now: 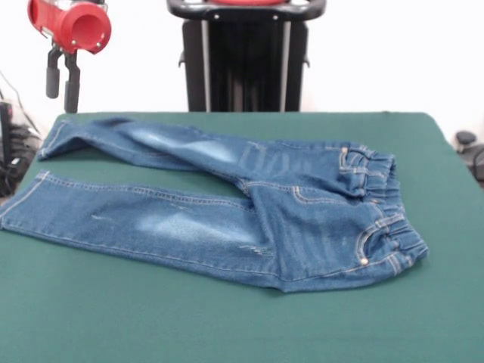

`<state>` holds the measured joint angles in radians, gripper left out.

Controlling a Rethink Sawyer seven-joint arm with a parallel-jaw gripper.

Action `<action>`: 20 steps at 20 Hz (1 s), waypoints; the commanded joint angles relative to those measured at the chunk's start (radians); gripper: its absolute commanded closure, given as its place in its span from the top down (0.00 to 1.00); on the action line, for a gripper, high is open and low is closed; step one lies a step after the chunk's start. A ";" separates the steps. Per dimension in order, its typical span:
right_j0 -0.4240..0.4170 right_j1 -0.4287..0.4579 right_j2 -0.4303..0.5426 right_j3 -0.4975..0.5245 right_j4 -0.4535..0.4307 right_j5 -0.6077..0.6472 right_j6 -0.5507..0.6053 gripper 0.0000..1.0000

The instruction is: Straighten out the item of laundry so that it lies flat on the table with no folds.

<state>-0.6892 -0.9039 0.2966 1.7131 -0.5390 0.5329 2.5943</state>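
You are looking across a dark green table at a small pair of blue denim jeans spread over its middle and far half. The elastic waistband sits toward the right of the picture, gathered and puckered, with orange-tan stitching around the front pockets and small metal rivets showing. Both legs run off to the left. The nearer leg lies fairly flat, its cuff reaching the table's left edge, and carries a pale faded patch at about its midpoint. The farther leg angles up toward the far left corner, also with a faded patch, and its cuff rests close to the far edge. Between the two legs a wedge of green table shows. Where the farther leg meets the seat, the cloth looks folded over itself in a ridge, though you may find the exact lay of that fold hard to judge from this angle.

The gripper hangs at the upper left, off the cloth and above the table's far left corner, below a red cylindrical wrist housing. Its two dark fingers point down with a narrow gap between them; they hold nothing, and they appear slightly parted. The robot's black pedestal stands behind the far edge at centre.
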 commanded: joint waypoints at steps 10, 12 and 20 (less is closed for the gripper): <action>-0.007 0.112 0.098 0.155 -0.064 -0.043 -0.173 1.00; -0.003 0.111 0.095 0.156 -0.070 -0.033 -0.177 1.00; 0.003 0.128 0.062 0.169 -0.127 -0.060 -0.153 1.00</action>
<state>-0.7192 -0.8556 0.3098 1.7832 -0.5901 0.5307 2.5943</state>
